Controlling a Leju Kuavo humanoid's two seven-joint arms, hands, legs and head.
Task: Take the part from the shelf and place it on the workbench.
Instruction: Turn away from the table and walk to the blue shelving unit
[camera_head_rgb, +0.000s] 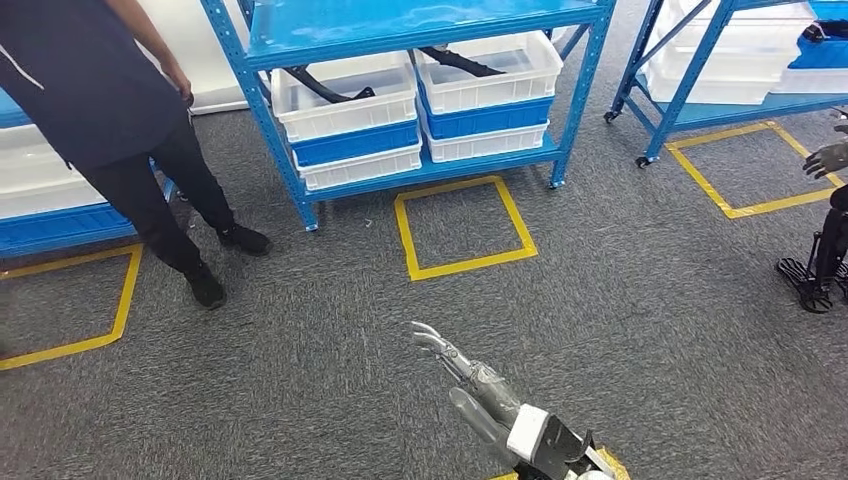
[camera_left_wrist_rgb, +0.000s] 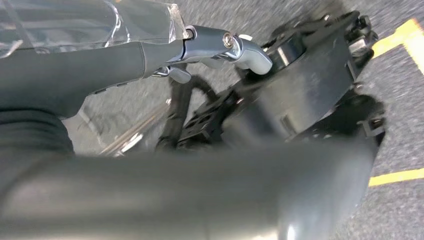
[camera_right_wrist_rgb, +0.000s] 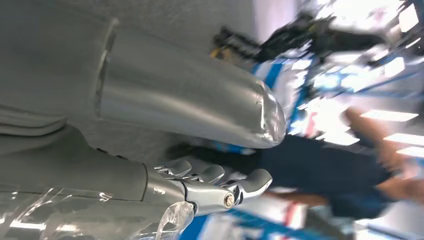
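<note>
Black curved part (camera_head_rgb: 322, 87) in white shelf bin (camera_head_rgb: 345, 100), right hand (camera_head_rgb: 470, 385) empty, fingers apart, left hand (camera_left_wrist_rgb: 220, 47) unclear

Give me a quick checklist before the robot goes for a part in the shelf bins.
1. Right hand free: ok, fingers apart, holds nothing.
2. Left hand free: ok, nothing in it.
3. Parts in view: ok, black parts lie in the white bins.
4. Shelf within reach: not ok, bare carpet lies between.
5. Path clear: not ok, a person stands beside the shelf.
</note>
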